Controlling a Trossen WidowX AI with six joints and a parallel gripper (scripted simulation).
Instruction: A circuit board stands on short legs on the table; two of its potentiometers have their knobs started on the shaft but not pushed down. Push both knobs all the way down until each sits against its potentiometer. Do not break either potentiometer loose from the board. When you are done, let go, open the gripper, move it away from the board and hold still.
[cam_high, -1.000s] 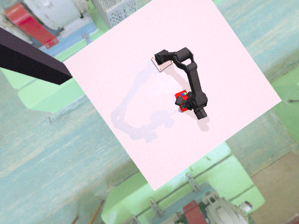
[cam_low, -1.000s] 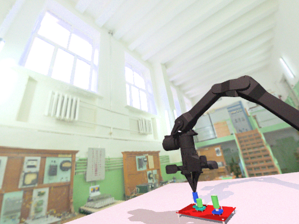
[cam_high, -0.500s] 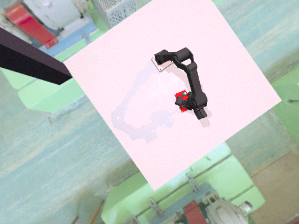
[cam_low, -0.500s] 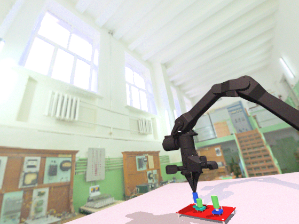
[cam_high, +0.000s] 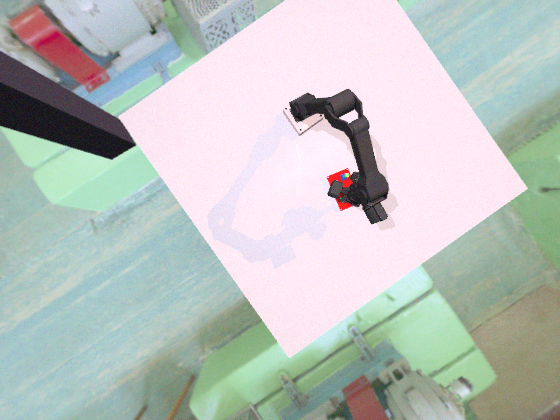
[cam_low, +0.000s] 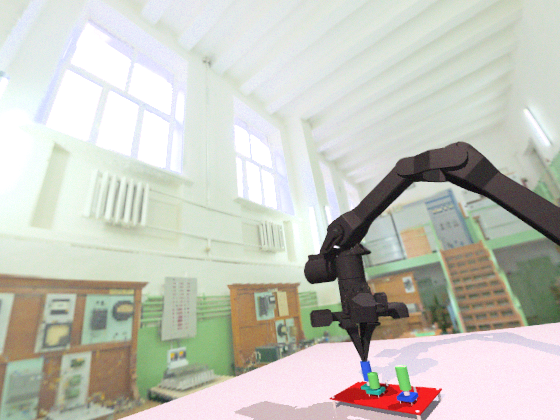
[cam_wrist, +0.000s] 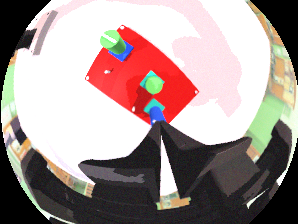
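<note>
The pincer (cam_high: 346, 195) (cam_low: 365, 359) (cam_wrist: 160, 124) points downward with its fingers together, holding nothing, its tips at the top of the blue knob (cam_low: 366, 370) (cam_wrist: 157, 116). The red circuit board (cam_high: 341, 204) (cam_low: 345, 395) (cam_wrist: 117, 75) stands on short legs on the table (cam_high: 240, 150) (cam_low: 210, 400) (cam_wrist: 60, 115). In the exterior view, the short green knob (cam_low: 374, 380) (cam_wrist: 154, 85) stands just beside the blue one; the tall green knob (cam_low: 402, 378) (cam_wrist: 112, 41) stands to the right, no pale shaft showing between it and its blue potentiometer (cam_low: 407, 397) (cam_wrist: 122, 51).
</note>
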